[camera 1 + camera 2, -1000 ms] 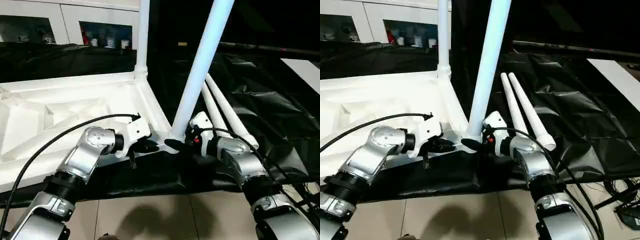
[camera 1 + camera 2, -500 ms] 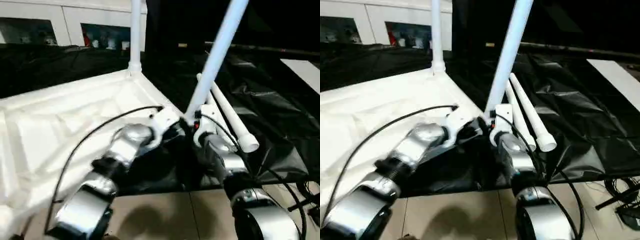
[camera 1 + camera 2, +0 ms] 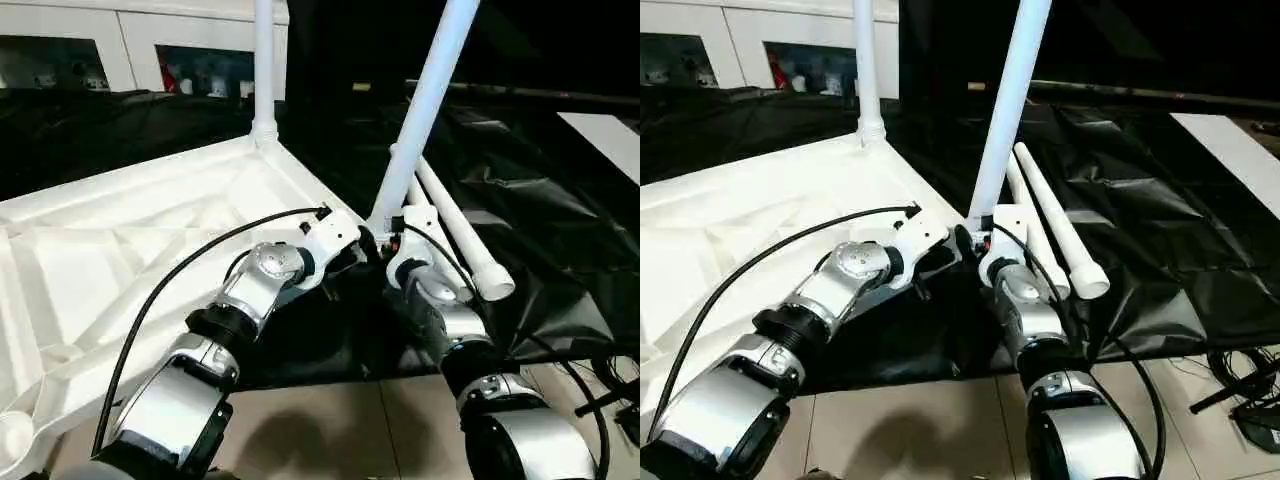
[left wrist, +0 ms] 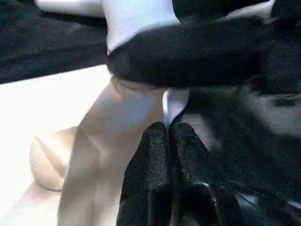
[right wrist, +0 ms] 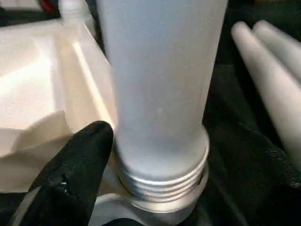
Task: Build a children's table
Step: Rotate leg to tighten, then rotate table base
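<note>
Upturned white tabletop (image 3: 130, 250) on the black-draped table (image 3: 540, 230), right claw (image 5: 155, 188) holding a tilted leg (image 3: 425, 100) at the near corner socket, left claw (image 4: 170, 141) pinched narrow just beside it, two loose legs (image 3: 1055, 225) at 3 o'clock, one leg (image 3: 264, 70) upright at 12 o'clock.

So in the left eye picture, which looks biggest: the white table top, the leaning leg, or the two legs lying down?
1. The table top looks biggest by far.
2. The leaning leg, whose top runs out of the picture.
3. The two lying legs; they look alike, so I can't rank them apart.
</note>
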You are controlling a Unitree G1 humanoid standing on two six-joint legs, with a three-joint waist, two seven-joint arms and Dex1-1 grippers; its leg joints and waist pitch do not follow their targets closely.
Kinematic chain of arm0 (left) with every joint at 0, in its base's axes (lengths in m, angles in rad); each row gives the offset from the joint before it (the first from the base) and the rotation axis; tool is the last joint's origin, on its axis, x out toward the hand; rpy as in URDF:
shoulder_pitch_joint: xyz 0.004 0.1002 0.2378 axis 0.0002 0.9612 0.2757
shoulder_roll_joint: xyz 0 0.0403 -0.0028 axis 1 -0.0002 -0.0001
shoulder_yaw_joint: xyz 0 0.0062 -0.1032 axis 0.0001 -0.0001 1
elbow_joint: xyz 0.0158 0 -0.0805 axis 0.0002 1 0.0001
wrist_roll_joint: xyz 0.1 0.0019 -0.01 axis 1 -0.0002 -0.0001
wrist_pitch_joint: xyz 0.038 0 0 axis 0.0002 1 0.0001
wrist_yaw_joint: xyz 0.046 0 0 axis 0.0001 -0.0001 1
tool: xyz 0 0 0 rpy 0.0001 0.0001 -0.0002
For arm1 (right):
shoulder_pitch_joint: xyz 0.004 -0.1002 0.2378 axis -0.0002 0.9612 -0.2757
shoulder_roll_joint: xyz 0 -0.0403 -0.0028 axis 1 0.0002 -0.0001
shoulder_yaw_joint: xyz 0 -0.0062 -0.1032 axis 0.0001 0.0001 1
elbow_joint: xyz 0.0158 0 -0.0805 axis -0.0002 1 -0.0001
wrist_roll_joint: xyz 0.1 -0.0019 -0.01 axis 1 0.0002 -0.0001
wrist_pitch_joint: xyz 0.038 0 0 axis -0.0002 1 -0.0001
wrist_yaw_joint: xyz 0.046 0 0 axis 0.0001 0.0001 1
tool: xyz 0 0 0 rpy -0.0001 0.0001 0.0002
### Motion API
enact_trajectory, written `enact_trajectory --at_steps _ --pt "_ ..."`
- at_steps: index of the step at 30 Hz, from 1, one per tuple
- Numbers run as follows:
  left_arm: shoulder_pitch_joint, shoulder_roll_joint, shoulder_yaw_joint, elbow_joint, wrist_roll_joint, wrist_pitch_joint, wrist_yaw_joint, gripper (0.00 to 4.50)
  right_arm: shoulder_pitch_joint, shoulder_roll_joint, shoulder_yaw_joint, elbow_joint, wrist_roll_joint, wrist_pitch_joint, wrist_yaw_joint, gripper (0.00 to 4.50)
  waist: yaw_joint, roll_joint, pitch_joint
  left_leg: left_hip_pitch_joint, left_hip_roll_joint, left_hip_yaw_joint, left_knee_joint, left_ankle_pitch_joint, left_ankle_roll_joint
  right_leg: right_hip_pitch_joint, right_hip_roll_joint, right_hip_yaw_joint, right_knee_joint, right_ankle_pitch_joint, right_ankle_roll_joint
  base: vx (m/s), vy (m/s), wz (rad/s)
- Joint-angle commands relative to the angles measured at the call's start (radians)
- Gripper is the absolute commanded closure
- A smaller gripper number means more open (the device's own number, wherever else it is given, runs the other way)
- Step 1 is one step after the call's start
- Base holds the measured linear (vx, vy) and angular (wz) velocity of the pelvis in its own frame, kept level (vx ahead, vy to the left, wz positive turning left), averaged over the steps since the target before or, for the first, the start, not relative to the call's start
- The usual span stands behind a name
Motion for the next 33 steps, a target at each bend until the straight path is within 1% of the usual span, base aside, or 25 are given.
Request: enact_trajectory --at_steps 1,2,3,4,8,9,10,11,13,14,16,17,18,19,20,21,23,24,25,26,27,30,31,32,33 --pt "-0.036 -0.004 0.069 -0.013 -0.037 -0.066 0.065 3.93 0.039 -0.021 0.002 -0.091 -0.002 0.001 0.021 0.65 0.009 -0.001 -0.063 0.006 0.007 0.001 -0.054 -0.159 0.029 0.059 -0.071 0.049 -0.092 -0.122 -0.145 0.000 0.000 0.00" --pt "-0.049 -0.003 0.088 -0.018 -0.055 -0.063 0.064 3.93 0.064 -0.026 0.004 -0.136 0.002 0.009 0.031 0.65 0.009 0.001 -0.066 0.012 0.012 0.001 -0.053 -0.148 0.033 0.053 -0.072 0.049 -0.085 -0.075 -0.158 0.000 0.000 0.00" --pt "-0.068 0.007 0.103 -0.026 -0.058 -0.077 0.094 3.77 0.102 -0.036 0.014 -0.193 -0.002 0.021 0.041 0.65 0.010 0.000 -0.065 0.010 0.011 0.001 -0.054 -0.133 0.036 0.053 -0.070 0.047 -0.082 -0.045 -0.167 0.000 0.000 0.00" --pt "-0.073 0.009 0.106 -0.028 -0.059 -0.080 0.100 3.77 0.112 -0.039 0.017 -0.207 -0.003 0.024 0.042 0.65 0.011 0.000 -0.066 0.010 0.012 0.000 -0.053 -0.122 0.041 0.056 -0.069 0.047 -0.079 -0.006 -0.170 0.000 0.000 0.00" --pt "-0.096 0.046 0.131 -0.068 -0.059 -0.082 0.152 3.45 0.172 -0.052 0.041 -0.295 -0.005 0.057 0.069 0.65 0.010 0.000 -0.067 0.008 0.010 0.000 -0.051 -0.098 0.055 0.060 -0.068 0.046 -0.071 0.056 -0.184 0.000 0.000 0.00" --pt "-0.103 0.090 0.137 -0.106 -0.034 -0.050 0.183 3.45 0.198 -0.059 0.061 -0.331 -0.016 0.076 0.086 0.65 0.011 0.011 -0.070 0.008 0.010 0.000 -0.050 -0.073 0.060 0.061 -0.068 0.047 -0.066 0.101 -0.197 0.000 0.000 0.00" --pt "-0.104 0.120 0.137 -0.128 -0.013 -0.029 0.198 3.32 0.207 -0.060 0.069 -0.343 -0.019 0.084 0.094 0.65 0.008 0.008 -0.071 0.010 0.010 0.001 -0.049 -0.068 0.064 0.061 -0.064 0.046 -0.066 0.123 -0.202 0.000 0.000 0.00" --pt "-0.104 0.138 0.138 -0.138 0.002 -0.021 0.208 3.20 0.217 -0.061 0.073 -0.361 -0.021 0.096 0.099 0.65 0.005 0.010 -0.071 0.007 0.009 0.000 -0.049 -0.054 0.069 0.062 -0.064 0.046 -0.062 0.152 -0.206 0.000 0.000 0.00" --pt "-0.084 0.231 0.143 -0.230 0.057 0.076 0.197 3.09 0.239 -0.066 0.097 -0.411 -0.028 0.148 0.116 0.65 0.001 0.010 -0.070 0.011 0.011 0.000 -0.050 -0.063 0.065 0.063 -0.064 0.045 -0.062 0.144 -0.208 0.000 0.000 0.00" --pt "-0.065 0.283 0.141 -0.283 0.081 0.127 0.168 2.87 0.249 -0.071 0.111 -0.431 -0.035 0.173 0.121 0.65 0.001 0.015 -0.070 0.010 0.010 0.000 -0.050 -0.062 0.061 0.063 -0.065 0.046 -0.062 0.138 -0.206 0.000 0.000 0.00" --pt "-0.014 0.385 0.128 -0.382 0.131 0.221 0.092 2.70 0.257 -0.077 0.127 -0.443 -0.049 0.205 0.116 0.65 -0.007 0.018 -0.065 0.014 0.014 0.001 -0.055 -0.082 0.033 0.057 -0.064 0.046 -0.065 0.087 -0.202 0.000 0.000 0.00" --pt "-0.014 0.385 0.128 -0.382 0.131 0.221 0.092 2.68 0.257 -0.077 0.127 -0.443 -0.049 0.205 0.116 0.65 -0.007 0.018 -0.065 0.014 0.014 0.001 -0.055 -0.082 0.033 0.057 -0.064 0.046 -0.065 0.087 -0.202 0.000 0.000 0.00" --pt "0.007 0.422 0.120 -0.420 0.147 0.255 0.073 2.68 0.261 -0.078 0.130 -0.451 -0.053 0.219 0.114 0.65 -0.007 0.017 -0.063 0.020 0.013 0.004 -0.054 -0.104 0.010 0.052 -0.061 0.048 -0.069 0.052 -0.198 0.000 0.000 0.00" --pt "0.028 0.462 0.115 -0.457 0.164 0.285 0.054 2.61 0.262 -0.078 0.132 -0.453 -0.055 0.231 0.114 0.65 -0.002 0.022 -0.061 0.023 0.018 0.003 -0.058 -0.113 0.000 0.048 -0.065 0.048 -0.069 0.033 -0.200 0.000 0.000 0.00" --pt "0.059 0.518 0.116 -0.515 0.185 0.342 0.020 2.61 0.262 -0.079 0.134 -0.453 -0.057 0.239 0.115 0.65 -0.002 0.024 -0.060 0.021 0.017 0.004 -0.058 -0.115 -0.005 0.047 -0.063 0.049 -0.068 0.029 -0.197 0.000 0.000 0.00" --pt "0.081 0.558 0.118 -0.556 0.199 0.383 -0.005 2.96 0.262 -0.079 0.135 -0.452 -0.058 0.245 0.116 0.83 -0.001 0.024 -0.061 0.021 0.019 0.002 -0.060 -0.116 -0.012 0.049 -0.065 0.048 -0.066 0.026 -0.195 0.000 0.000 0.00" --pt "0.111 0.620 0.134 -0.618 0.220 0.460 -0.040 2.96 0.257 -0.080 0.139 -0.446 -0.064 0.253 0.115 0.94 -0.003 0.028 -0.059 0.023 0.017 0.004 -0.062 -0.131 -0.029 0.044 -0.062 0.048 -0.068 0.011 -0.187 0.000 0.000 0.00" --pt "0.129 0.657 0.136 -0.644 0.236 0.490 -0.069 2.96 0.255 -0.081 0.141 -0.442 -0.066 0.259 0.116 1.04 0.000 0.016 -0.057 0.023 0.015 0.005 -0.061 -0.140 -0.029 0.043 -0.062 0.049 -0.069 -0.013 -0.180 0.000 0.000 0.00" --pt "0.149 0.693 0.136 -0.677 0.242 0.530 -0.094 3.16 0.255 -0.083 0.144 -0.443 -0.069 0.270 0.113 1.13 0.000 0.022 -0.056 0.023 0.016 0.003 -0.064 -0.147 -0.034 0.043 -0.065 0.050 -0.070 -0.031 -0.175 0.000 0.000 0.00" --pt "0.166 0.729 0.131 -0.703 0.249 0.558 -0.125 3.33 0.255 -0.085 0.146 -0.442 -0.071 0.281 0.111 1.26 -0.001 0.022 -0.055 0.023 0.014 0.004 -0.064 -0.147 -0.035 0.042 -0.062 0.050 -0.072 -0.033 -0.173 0.000 0.000 0.00" --pt "0.182 0.765 0.116 -0.731 0.260 0.587 -0.165 3.33 0.254 -0.089 0.151 -0.442 -0.072 0.292 0.113 1.26 -0.001 0.023 -0.055 0.023 0.015 0.003 -0.064 -0.151 -0.039 0.041 -0.063 0.050 -0.071 -0.036 -0.172 0.000 0.000 0.00" --pt "0.206 0.817 0.103 -0.772 0.277 0.623 -0.218 3.45 0.252 -0.095 0.159 -0.441 -0.078 0.310 0.119 1.56 -0.001 0.023 -0.055 0.025 0.013 0.004 -0.064 -0.153 -0.047 0.039 -0.061 0.051 -0.071 -0.033 -0.168 0.000 0.000 0.00" --pt "0.229 0.859 0.106 -0.797 0.290 0.643 -0.248 3.45 0.248 -0.100 0.163 -0.437 -0.089 0.324 0.118 1.56 -0.001 0.010 -0.054 0.021 0.013 0.004 -0.065 -0.151 -0.046 0.041 -0.061 0.050 -0.073 -0.037 -0.167 0.000 0.000 0.00" --pt "0.241 0.878 0.105 -0.816 0.295 0.662 -0.261 3.63 0.247 -0.101 0.164 -0.436 -0.092 0.329 0.117 1.56 0.000 0.014 -0.054 0.015 0.011 0.001 -0.066 -0.141 -0.046 0.045 -0.064 0.050 -0.070 -0.044 -0.163 0.000 0.000 0.00" --pt "0.252 0.893 0.103 -0.823 0.295 0.671 -0.274 3.74 0.245 -0.102 0.165 -0.433 -0.092 0.336 0.119 1.74 -0.001 0.014 -0.055 0.018 0.011 0.002 -0.065 -0.140 -0.047 0.043 -0.063 0.050 -0.070 -0.043 -0.161 0.000 0.000 0.00"
